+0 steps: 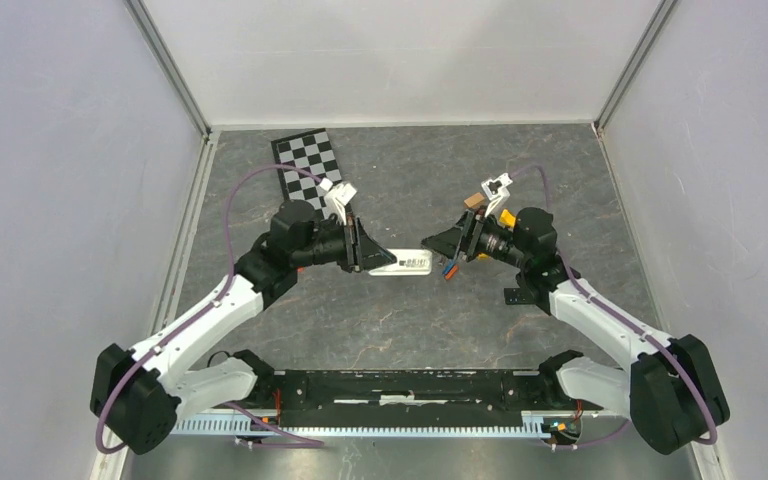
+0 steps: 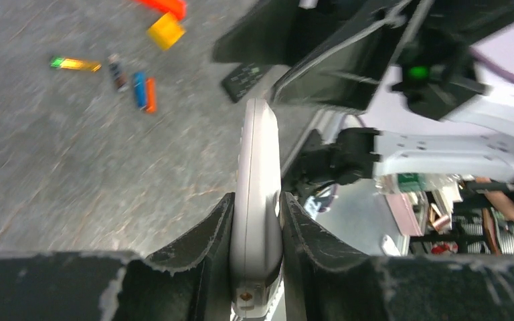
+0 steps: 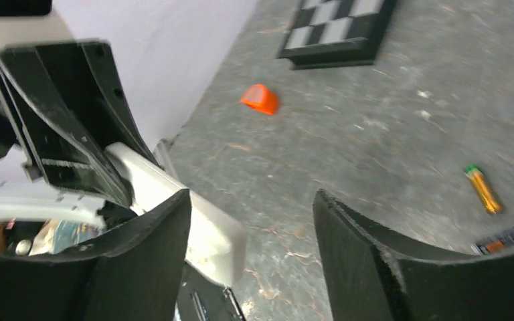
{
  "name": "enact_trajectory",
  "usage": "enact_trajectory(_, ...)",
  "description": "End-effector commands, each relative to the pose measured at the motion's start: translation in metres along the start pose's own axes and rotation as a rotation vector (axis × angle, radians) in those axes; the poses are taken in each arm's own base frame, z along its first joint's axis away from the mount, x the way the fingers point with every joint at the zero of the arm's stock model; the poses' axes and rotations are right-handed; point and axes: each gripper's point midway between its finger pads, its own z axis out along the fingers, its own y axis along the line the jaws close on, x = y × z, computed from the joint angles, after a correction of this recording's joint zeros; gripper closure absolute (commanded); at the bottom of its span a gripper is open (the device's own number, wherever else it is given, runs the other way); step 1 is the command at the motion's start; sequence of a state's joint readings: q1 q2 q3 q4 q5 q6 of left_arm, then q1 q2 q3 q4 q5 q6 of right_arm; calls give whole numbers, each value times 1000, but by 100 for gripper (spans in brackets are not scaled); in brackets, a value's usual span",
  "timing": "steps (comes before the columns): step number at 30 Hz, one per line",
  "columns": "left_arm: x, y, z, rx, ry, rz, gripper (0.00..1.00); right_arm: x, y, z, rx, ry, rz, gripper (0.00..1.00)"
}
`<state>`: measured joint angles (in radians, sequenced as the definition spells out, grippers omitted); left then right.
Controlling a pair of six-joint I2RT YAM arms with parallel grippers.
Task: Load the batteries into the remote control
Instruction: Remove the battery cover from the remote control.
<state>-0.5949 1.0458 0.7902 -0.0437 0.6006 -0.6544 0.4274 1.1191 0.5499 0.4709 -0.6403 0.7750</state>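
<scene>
My left gripper is shut on one end of the white remote and holds it above the table; in the left wrist view the remote is clamped edge-on between both fingers. My right gripper is open and faces the remote's free end; in its own view the remote lies just beside its left finger. The batteries lie on the table: a gold one, a dark one, a blue one and an orange one. The gold battery also shows in the right wrist view.
A yellow block and a red block lie beyond the batteries. An orange block sits near the checkerboard. A flat black piece lies by my right arm. Grey walls close the table's sides.
</scene>
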Motion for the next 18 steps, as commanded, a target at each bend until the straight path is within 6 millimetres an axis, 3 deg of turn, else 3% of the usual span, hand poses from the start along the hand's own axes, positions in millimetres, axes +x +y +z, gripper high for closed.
enact_trajectory(1, 28, 58, 10, -192, 28, -155, 98, 8, -46, -10, 254, -18, -42, 35)
enact_trajectory(9, 63, 101, 29, -236, 67, -324, 98, 66, -50, -3, 253, 64, 59, 52)
enact_trajectory(18, 91, 130, 26, -304, 105, -395, 98, 112, -48, 8, 202, 157, 194, 51)
